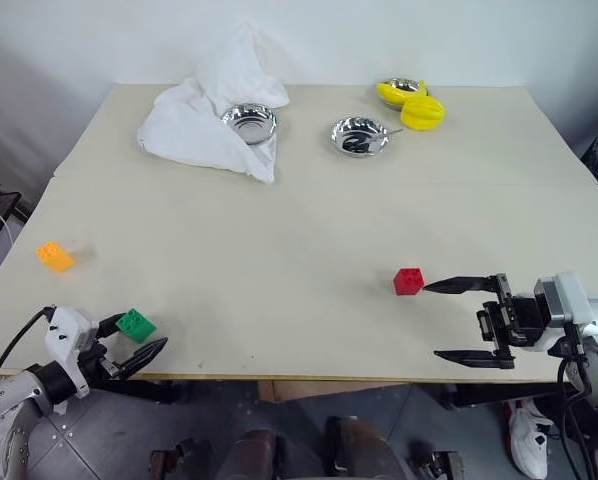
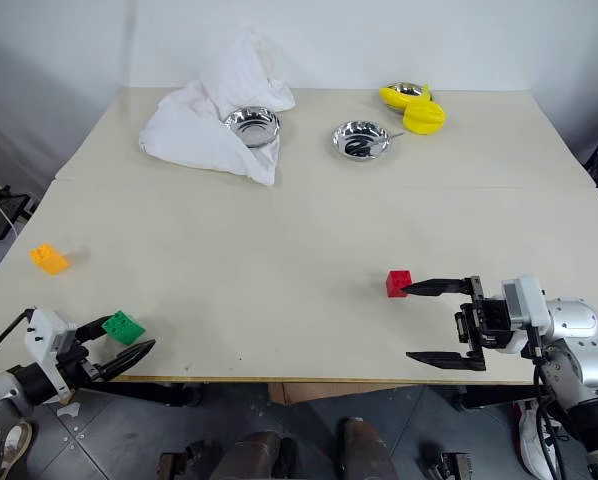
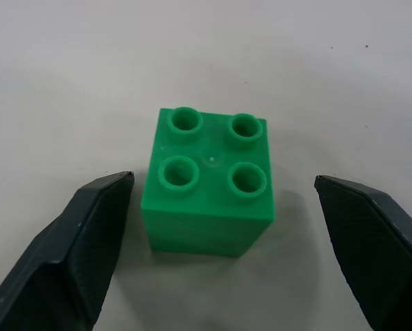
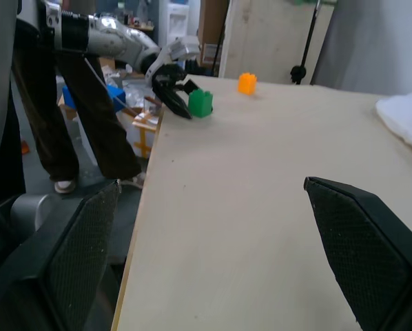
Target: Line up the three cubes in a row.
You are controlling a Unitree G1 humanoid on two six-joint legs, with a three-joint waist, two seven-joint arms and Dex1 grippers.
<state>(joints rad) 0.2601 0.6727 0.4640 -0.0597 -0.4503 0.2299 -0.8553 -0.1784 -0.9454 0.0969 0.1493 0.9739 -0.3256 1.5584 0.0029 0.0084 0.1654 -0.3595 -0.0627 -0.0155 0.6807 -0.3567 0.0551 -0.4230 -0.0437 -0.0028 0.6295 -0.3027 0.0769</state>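
Tabletop: green cube between left end effector fingers

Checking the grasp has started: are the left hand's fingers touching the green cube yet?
Apart. The left wrist view shows table on both sides between the green cube and the left hand's fingers.

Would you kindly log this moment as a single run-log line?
left gripper: open, straddling green studded plastic brick, no contact | right gripper: open, one fingertip by red studded plastic brick | orange studded plastic brick: apart, untouched
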